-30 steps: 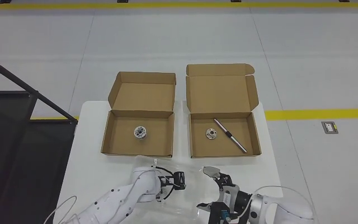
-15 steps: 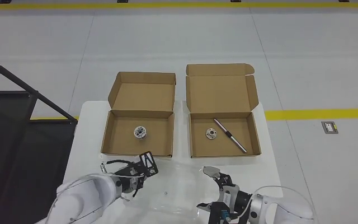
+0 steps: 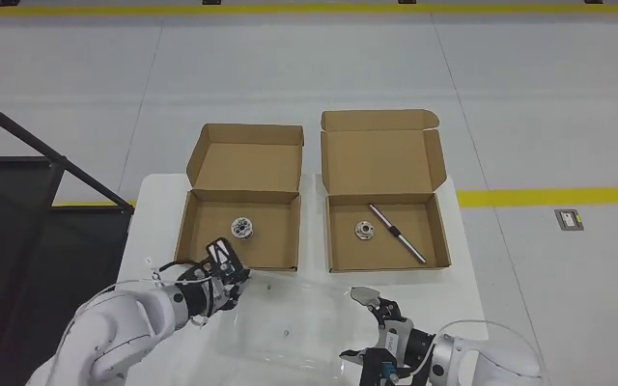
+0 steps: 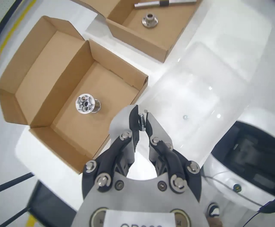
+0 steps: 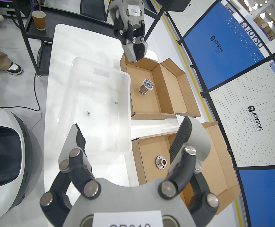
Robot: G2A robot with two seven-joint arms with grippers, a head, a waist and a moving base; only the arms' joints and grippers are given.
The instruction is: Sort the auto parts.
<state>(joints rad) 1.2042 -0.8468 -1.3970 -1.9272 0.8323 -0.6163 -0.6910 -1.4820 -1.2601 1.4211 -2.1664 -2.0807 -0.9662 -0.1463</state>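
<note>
My left gripper (image 4: 140, 114) is shut on a small threaded bolt (image 4: 142, 122). It hangs over the near wall of the left cardboard box (image 3: 198, 241), between that box and the clear plastic bin (image 3: 299, 318). In the box lies a round ribbed metal part (image 3: 241, 228) (image 4: 86, 104). The right cardboard box (image 3: 435, 241) holds a flange (image 3: 364, 230) (image 5: 161, 162) and a metal rod (image 3: 396, 233). My right gripper (image 5: 133, 133) stands open with nothing in it, near the bin's right front corner (image 3: 372, 328). One small nut (image 5: 87, 112) and a tiny piece (image 5: 115, 102) lie in the bin (image 5: 96, 133).
The white table (image 3: 154, 222) carries both boxes with their lids (image 3: 249, 154) standing open at the back. A dark rack (image 3: 39, 251) stands beside the table's left edge. A paper cup (image 5: 38, 19) sits on the rack's shelf.
My left arm has swung left out of the bin and forward to the left box's near wall, with the bolt in its fingers. The right arm has stayed still.
</note>
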